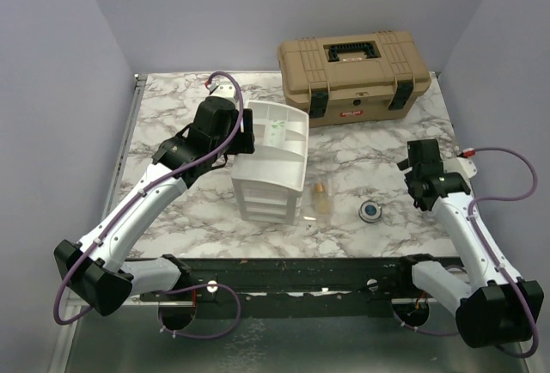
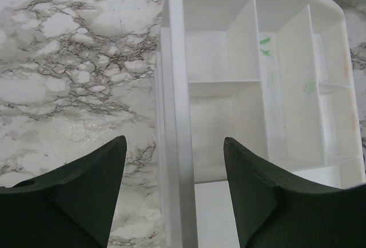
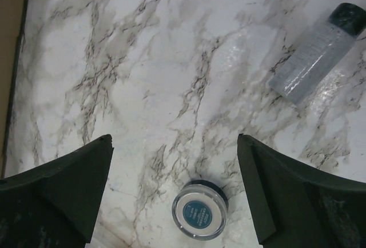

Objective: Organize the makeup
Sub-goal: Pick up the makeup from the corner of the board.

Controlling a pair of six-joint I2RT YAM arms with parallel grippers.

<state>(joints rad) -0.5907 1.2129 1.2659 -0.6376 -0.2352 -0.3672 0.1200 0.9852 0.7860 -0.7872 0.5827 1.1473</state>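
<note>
- Top external view: the left hand (image 1: 243, 135) sits at the upper left edge of the white drawer unit (image 1: 273, 175), which stands mid-desk with its divided top tray open to the ceiling.
- From the left wrist, the two dark fingers (image 2: 86, 202) straddle the unit's left wall. One is outside over the marble and one is inside a compartment.
- There is a gap on either side of that wall, so this hand is partly spread and holds nothing.
- The tray's compartments look bare apart from a few green smears (image 2: 264, 45) on the dividers.
- The right hand (image 1: 412, 175) hangs over the right side of the desk (image 1: 172, 107), its jaws spread wide and nothing between them.
- Below it, the round blue-centred compact (image 3: 200, 211) lies flat on the marble, roughly centred between the two fingertips and not touching either.
- The small tube (image 3: 317, 54) is clear with a dark cap and lies on its side, well apart from the compact.
- From above, a clear item with a tan part lies just to the right of the drawer unit's base, with the compact near it towards the right arm.
- A tan toolbox (image 1: 352, 76) stands closed at the back of the desk, behind the drawer unit.
- I can't make out any other makeup pieces on the desk from these views.
</note>
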